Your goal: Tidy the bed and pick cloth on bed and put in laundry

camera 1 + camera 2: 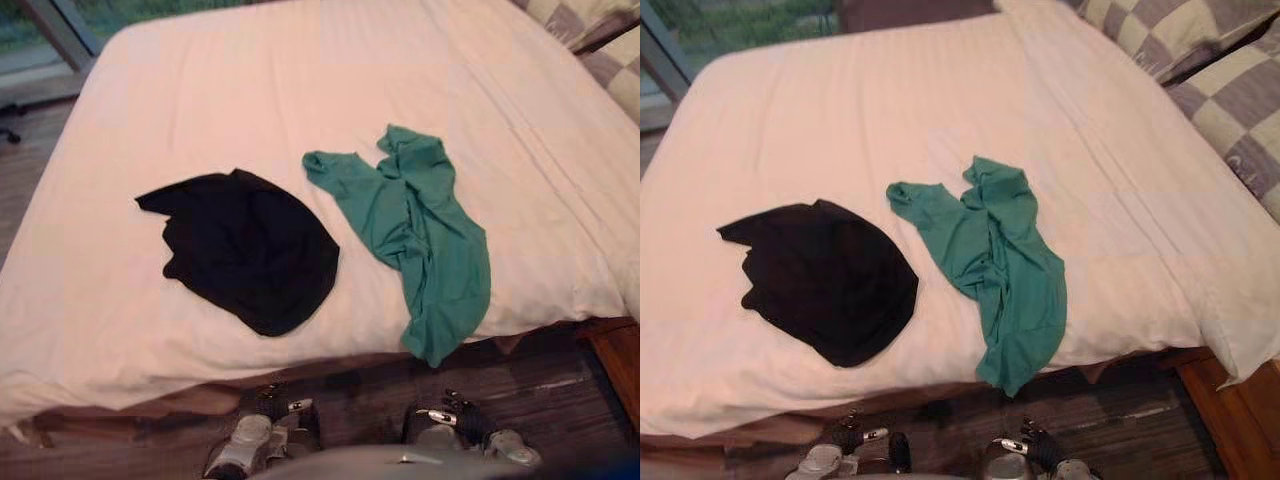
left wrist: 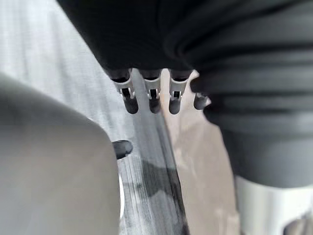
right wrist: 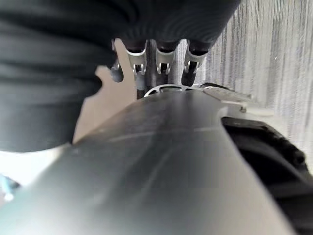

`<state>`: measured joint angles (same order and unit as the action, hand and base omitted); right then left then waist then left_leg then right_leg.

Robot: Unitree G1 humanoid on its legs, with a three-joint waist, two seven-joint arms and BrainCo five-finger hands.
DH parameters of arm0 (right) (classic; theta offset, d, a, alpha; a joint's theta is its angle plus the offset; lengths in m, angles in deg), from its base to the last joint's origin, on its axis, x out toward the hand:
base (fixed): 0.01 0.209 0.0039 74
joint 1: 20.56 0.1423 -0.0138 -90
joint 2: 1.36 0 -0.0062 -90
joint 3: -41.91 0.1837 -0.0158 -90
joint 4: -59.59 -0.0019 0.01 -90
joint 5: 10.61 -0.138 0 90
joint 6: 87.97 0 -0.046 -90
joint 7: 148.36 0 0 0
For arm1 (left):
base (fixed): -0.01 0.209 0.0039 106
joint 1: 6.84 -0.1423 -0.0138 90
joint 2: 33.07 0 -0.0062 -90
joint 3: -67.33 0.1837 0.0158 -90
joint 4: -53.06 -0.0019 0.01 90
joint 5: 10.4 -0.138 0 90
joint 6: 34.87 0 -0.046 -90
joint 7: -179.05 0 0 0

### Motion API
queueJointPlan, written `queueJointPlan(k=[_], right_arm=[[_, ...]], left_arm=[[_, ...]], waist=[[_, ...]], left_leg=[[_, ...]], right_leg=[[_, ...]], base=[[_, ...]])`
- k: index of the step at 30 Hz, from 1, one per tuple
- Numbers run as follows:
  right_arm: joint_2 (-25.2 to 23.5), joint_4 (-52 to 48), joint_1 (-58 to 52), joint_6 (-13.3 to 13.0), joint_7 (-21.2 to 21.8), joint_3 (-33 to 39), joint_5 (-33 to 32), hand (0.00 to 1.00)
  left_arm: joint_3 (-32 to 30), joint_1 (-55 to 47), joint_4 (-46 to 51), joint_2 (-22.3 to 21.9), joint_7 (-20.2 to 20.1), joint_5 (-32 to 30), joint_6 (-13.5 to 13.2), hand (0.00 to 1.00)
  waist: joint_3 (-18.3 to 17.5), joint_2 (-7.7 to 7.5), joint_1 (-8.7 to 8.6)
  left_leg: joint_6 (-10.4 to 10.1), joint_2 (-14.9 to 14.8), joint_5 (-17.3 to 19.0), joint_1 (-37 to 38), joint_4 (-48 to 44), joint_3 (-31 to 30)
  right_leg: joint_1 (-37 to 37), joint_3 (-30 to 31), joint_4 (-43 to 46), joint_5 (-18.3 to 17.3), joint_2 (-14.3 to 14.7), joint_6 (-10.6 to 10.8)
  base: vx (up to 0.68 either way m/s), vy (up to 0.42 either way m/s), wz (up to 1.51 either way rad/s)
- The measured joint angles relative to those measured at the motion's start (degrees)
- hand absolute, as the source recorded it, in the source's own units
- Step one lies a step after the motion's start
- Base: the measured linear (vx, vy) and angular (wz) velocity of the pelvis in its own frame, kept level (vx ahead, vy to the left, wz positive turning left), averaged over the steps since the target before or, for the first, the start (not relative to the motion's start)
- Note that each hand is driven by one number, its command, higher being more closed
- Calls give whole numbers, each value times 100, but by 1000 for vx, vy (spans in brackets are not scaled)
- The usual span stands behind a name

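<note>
A crumpled black cloth lies on the cream bed sheet, close to the bed's near edge. To its right a green garment is spread out, and its lower end hangs over that edge. In the left wrist view my left hand hangs low beside the bed, its fingers relaxed and holding nothing. In the right wrist view my right hand hangs the same way, fingers straight and empty. Both hands are well apart from the cloths.
Checked pillows lie at the bed's far right. The wooden bed frame corner juts out at the lower right. Dark wood floor runs along the near edge. A glass door stands beyond the far left corner.
</note>
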<state>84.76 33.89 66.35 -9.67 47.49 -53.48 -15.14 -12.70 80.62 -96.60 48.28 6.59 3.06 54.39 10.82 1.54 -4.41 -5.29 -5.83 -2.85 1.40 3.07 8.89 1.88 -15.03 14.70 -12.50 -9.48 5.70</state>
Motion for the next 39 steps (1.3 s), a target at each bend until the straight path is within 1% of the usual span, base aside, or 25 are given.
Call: queueJointPlan(k=[3, 6, 8, 10, 12, 13, 16, 17, 19, 20, 21, 22, 23, 24, 25, 27, 28, 30, 31, 32, 34, 36, 37, 38, 39], right_arm=[[29, 2, 3, 195, 0, -83, -93, 0], [30, -1, 7, 290, -28, -105, -339, 0], [20, -9, -16, 441, -181, -173, -921, 0], [-15, -94, -150, 466, -368, -112, -1506, 0], [-174, -316, -287, 455, -705, 279, -2195, 0], [-310, -419, -287, 434, -944, 620, -2616, 0], [-724, -496, -316, 375, -1264, 1247, -3318, 0], [-868, -527, -388, 359, -1415, 1493, -3609, 0], [-942, -737, -575, 294, -1633, 1958, -3865, 0], [-929, -905, -736, 211, -1766, 2354, -3933, 0], [-889, -1108, -899, 87, -1924, 2786, -3998, 0], [-862, -1174, -969, 15, -1996, 2972, -4072, 0], [-849, -1373, -1103, -174, -2151, 3394, -4137, 0], [-804, -1553, -1204, -354, -2298, 3767, -4132, 0], [-763, -1652, -1252, -443, -2365, 3933, -4111, 0], [-521, -1992, -1380, -723, -2633, 4707, -3938, 0], [-448, -2079, -1379, -810, -2705, 4888, -3844, 0], [-244, -2520, -1420, -1172, -2860, 5472, -3522, 0], [-205, -2634, -1430, -1247, -2873, 5575, -3435, 0], [-186, -2966, -1464, -1416, -2876, 5739, -3311, 0], [-188, -3630, -1502, -1563, -2868, 5803, -3115, 0], [-151, -4411, -1496, -1671, -2845, 5845, -2751, 0], [-38, -4928, -1463, -1743, -2773, 5813, -2461, 0], [111, -5438, -1469, -1770, -2711, 5718, -2217, 0], [183, -5675, -1462, -1792, -2695, 5621, -2121, 0]], left_arm=[[-338, -69, 40, -55, 19, 299, -16, 0], [-554, -107, 38, -99, 27, 674, 9, 0], [-837, -175, 33, -169, 25, 1279, -1, 0], [-1160, -231, 37, -279, 37, 1472, -56, 0], [-1351, -245, 37, -355, 124, 1529, -109, 0], [-1511, -259, 26, -362, 219, 1577, -120, 0], [-1849, -293, -8, -439, 505, 1863, -126, 0], [-2000, -334, -20, -476, 694, 2095, -129, 0], [-2325, -390, -24, -506, 932, 2444, -173, 0], [-2644, -370, 3, -491, 1088, 2699, -259, 0], [-3059, -314, 167, -437, 1228, 2974, -327, 0], [-3245, -316, 299, -395, 1286, 3101, -394, 0], [-3638, -338, 607, -251, 1384, 3230, -500, 0], [-4014, -321, 909, -18, 1440, 3283, -536, 0], [-4203, -300, 1088, 96, 1469, 3279, -558, 0], [-4753, -253, 1699, 651, 1552, 3041, -697, 0], [-4899, -232, 1835, 773, 1563, 2949, -737, 0], [-5390, -186, 2314, 1161, 1653, 2615, -1004, 0], [-5474, -187, 2426, 1231, 1651, 2577, -1104, 0], [-5596, -191, 2648, 1357, 1574, 2581, -1291, 0], [-5687, -238, 3147, 1522, 1433, 2582, -1441, 0], [-5669, -245, 3751, 1704, 1147, 2538, -1554, 0], [-5620, -361, 4082, 1771, 973, 2367, -1740, 0], [-5447, -445, 4345, 1742, 840, 2223, -1805, 0], [-5313, -457, 4516, 1690, 835, 2178, -1772, 0]], waist=[[7, 0, 120], [16, -7, 140], [28, -16, 174], [47, -10, 224], [42, -19, 237], [43, -21, 236], [52, -48, 226], [49, -60, 238], [29, -38, 236], [-13, -11, 233], [-27, 15, 234], [-38, 19, 240], [-123, -13, 281], [-191, -27, 336], [-200, -37, 360], [-300, -80, 381], [-340, -54, 379], [-425, -97, 386], [-456, -103, 391], [-512, -119, 408], [-578, -158, 410], [-596, -189, 413], [-624, -214, 424], [-653, -185, 469], [-661, -173, 481]], left_leg=[[17, 28, -137, -6, 3, 18], [11, 59, -348, -132, 102, 3], [72, 96, -540, -192, 244, 10], [76, 102, -544, -210, 243, 17], [76, 108, -544, -209, 243, 51], [76, 111, -544, -186, 243, 157], [75, 126, -540, -3, 245, 391], [59, 122, -520, 133, 246, 528], [60, 72, -447, 263, 248, 778], [75, 34, -398, 283, 249, 921], [89, -15, -308, 352, 250, 1067], [104, -33, -274, 378, 250, 1124], [89, -49, -260, 401, 253, 1169], [85, -69, -227, 418, 261, 1230], [93, -79, -207, 444, 275, 1269], [86, -90, -54, 456, 282, 1439], [85, -99, -45, 446, 284, 1447], [102, -55, -1, 463, 283, 1470], [103, -23, -10, 462, 283, 1470], [113, 15, -6, 465, 280, 1472], [110, 36, 14, 478, 258, 1428], [110, 38, 38, 510, 252, 1392], [116, 52, 64, 519, 252, 1390], [127, 66, 92, 522, 252, 1393], [130, 66, 106, 527, 251, 1398]], right_leg=[[-158, -21, -277, 133, 19, 6], [-138, -157, -399, 174, 15, 2], [-160, -368, -460, 152, 5, -7], [-221, -549, -454, 68, -4, -9], [-240, -603, -406, 35, -31, -12], [-241, -604, -352, 6, -63, -9], [-372, -572, -254, -9, -76, 4], [-479, -539, -248, -20, -76, 0], [-554, -476, -234, -35, -57, -13], [-566, -482, -219, -37, -28, -18], [-627, -484, -223, -40, 15, -22], [-643, -483, -223, -45, 29, -31], [-650, -481, -231, -51, 34, -38], [-657, -482, -260, -53, 53, -42], [-675, -477, -277, -49, 61, -41], [-763, -469, -409, -50, 69, -37], [-789, -469, -435, -33, 71, -46], [-840, -469, -482, 32, 44, 23], [-852, -468, -494, 41, 37, 31], [-872, -466, -524, 48, 24, 37], [-951, -456, -614, 76, 21, 25], [-1047, -451, -685, 115, 33, -3], [-1049, -412, -686, 115, 30, -4], [-1048, -330, -689, 116, 17, -5], [-1045, -297, -693, 118, 12, -8]], base=[[7, -1, 7], [-52, -4, 30], [-78, 1, 52], [-64, 11, 45], [-31, 26, 20], [-20, 33, 3], [-18, 10, -10], [-9, -4, -25], [-24, 8, -24], [-29, 18, -10], [-30, 13, -8], [-12, 8, -14], [5, -3, -18], [13, -9, -20], [5, -6, -15], [5, 20, -6], [84, 25, 0], [138, 24, 0], [123, 37, 3], [117, 35, 5], [173, 25, 13], [145, 14, 16], [91, 20, 3], [88, 23, -1], [81, 24, 0]])
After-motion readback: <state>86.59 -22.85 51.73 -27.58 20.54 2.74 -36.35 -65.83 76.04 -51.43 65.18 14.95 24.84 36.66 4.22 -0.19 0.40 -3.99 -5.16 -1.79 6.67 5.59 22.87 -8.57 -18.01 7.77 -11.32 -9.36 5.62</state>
